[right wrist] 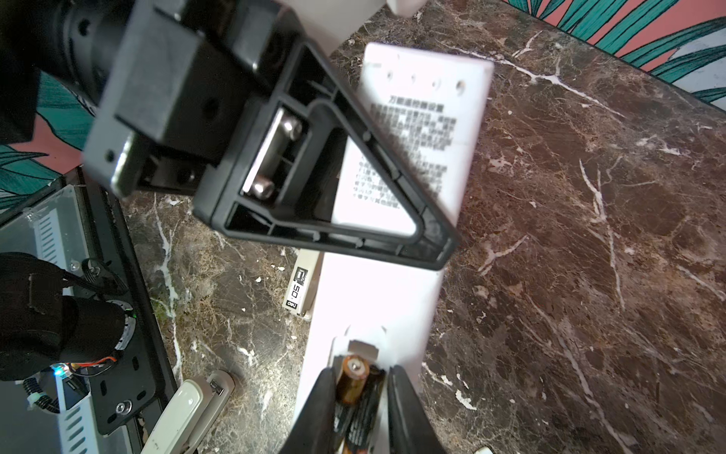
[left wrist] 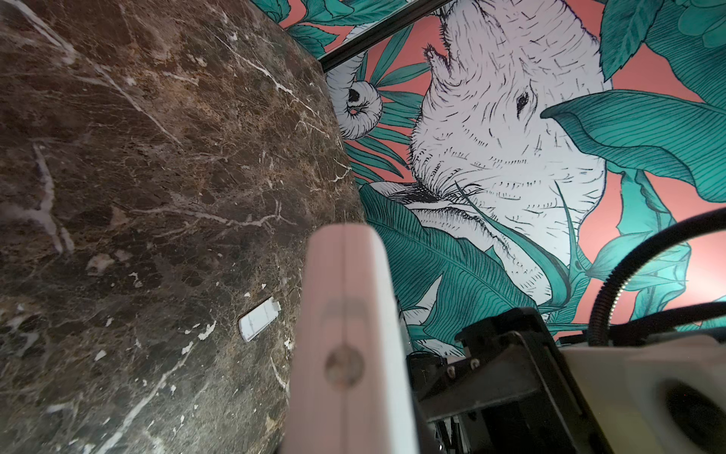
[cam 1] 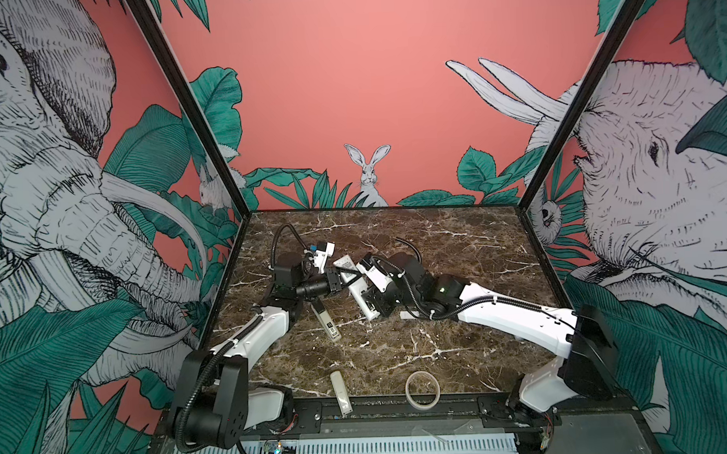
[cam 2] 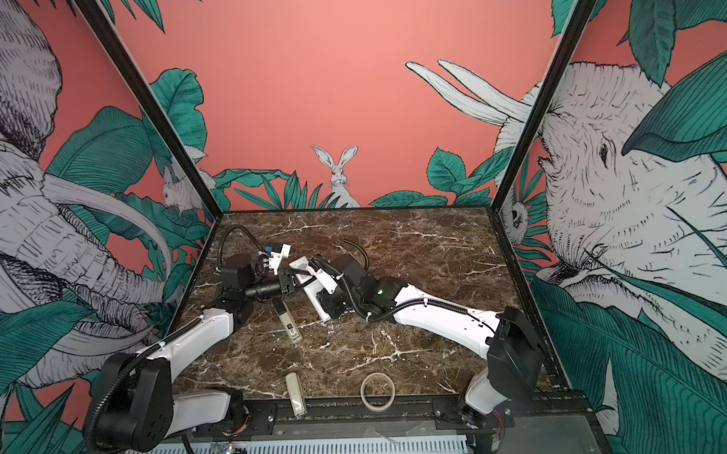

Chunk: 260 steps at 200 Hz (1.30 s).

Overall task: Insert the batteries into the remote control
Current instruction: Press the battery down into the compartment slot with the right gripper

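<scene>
Top views first: the remote control sits mid-way across the marble table, printed back facing up, right between the two pincers. The left pincer is clamped on its label half; the right pincer is over the other end. A grey-white stick lies just beside the left pincer, on the side towards that arm's base; a small cream stapler and a tape roll sit well apart from both pincers, at the front edge.

Left wrist view: the remote's thin edge runs out from the left pincer, pretty blurry; the fingers themselves don't show here. A small white flat piece lies on the marble off to one side of it, not touching.

Right wrist view: the right pincer is narrow, fingers either side of a battery with a copper-coloured end, right at the remote's open compartment. Further out from it, one black finger of the left pincer lies flat on the printed back, closed on the remote.
</scene>
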Each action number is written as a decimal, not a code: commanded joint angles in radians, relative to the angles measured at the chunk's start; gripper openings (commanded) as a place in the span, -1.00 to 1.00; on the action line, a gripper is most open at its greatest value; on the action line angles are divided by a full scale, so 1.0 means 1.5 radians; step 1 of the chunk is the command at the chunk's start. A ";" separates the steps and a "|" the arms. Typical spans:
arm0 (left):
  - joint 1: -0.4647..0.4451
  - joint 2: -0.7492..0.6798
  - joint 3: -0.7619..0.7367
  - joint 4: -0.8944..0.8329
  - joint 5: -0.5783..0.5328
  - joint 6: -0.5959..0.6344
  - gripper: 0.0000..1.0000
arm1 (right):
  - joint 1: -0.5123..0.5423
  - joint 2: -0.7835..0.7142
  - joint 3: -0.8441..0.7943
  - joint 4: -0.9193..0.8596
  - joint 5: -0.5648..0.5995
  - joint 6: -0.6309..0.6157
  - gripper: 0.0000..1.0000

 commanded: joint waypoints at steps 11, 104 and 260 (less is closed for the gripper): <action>-0.004 -0.019 0.020 0.021 0.010 0.005 -1.00 | -0.005 0.014 0.018 0.018 -0.011 -0.005 -0.54; -0.003 -0.022 0.020 0.023 0.011 0.002 -1.00 | -0.005 0.025 0.008 0.024 -0.023 0.003 -0.85; -0.001 -0.038 0.033 0.125 0.035 -0.099 -1.00 | -0.008 0.024 -0.135 0.140 -0.027 0.054 -1.00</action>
